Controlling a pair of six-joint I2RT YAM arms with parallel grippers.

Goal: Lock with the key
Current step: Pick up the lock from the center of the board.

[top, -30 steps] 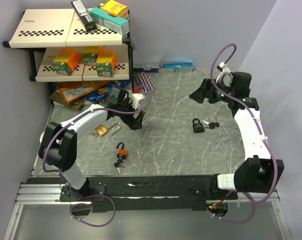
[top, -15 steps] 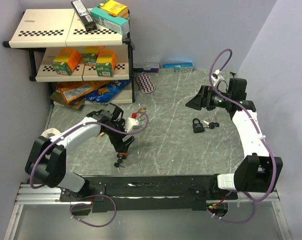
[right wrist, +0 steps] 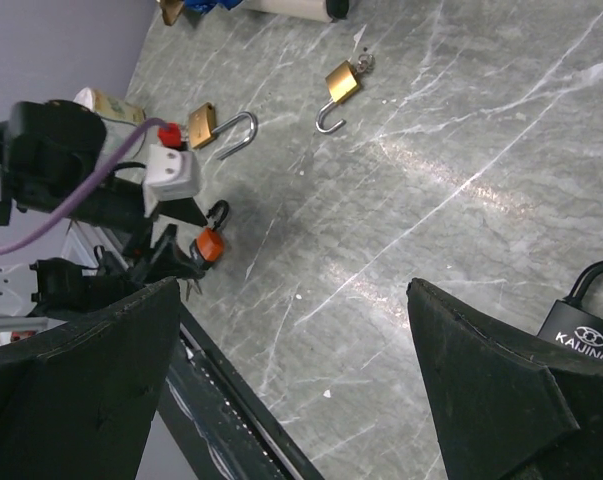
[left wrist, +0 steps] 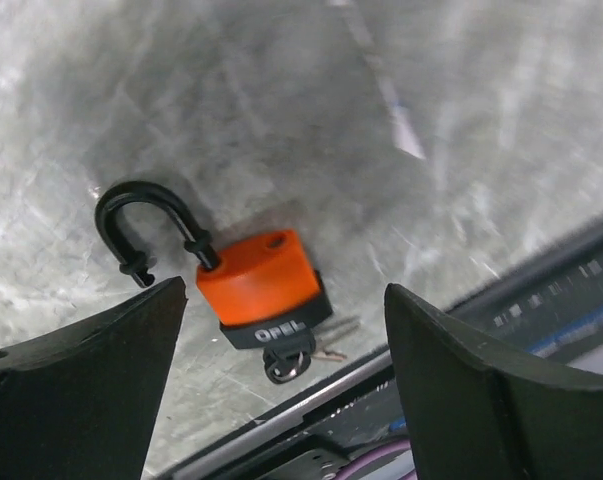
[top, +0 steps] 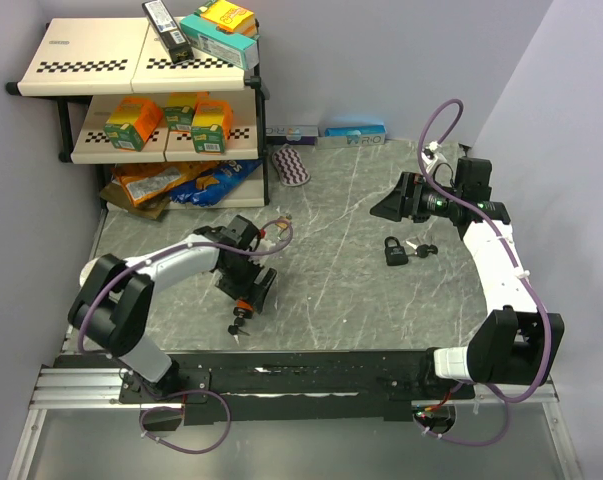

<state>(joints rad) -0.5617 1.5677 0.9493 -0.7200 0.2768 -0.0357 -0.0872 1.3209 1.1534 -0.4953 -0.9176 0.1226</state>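
Over the tabletop [top: 351,290], the left pincer [top: 247,292] is hanging released, straddling the orange padlock [left wrist: 264,280] without touching it. The right pincer [top: 389,205] is hovering released near the black padlock [top: 395,251]. A key [left wrist: 286,365] is sticking from the orange padlock's base.

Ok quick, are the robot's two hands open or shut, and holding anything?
Left hand: open, empty, above the orange padlock.
Right hand: open, empty.
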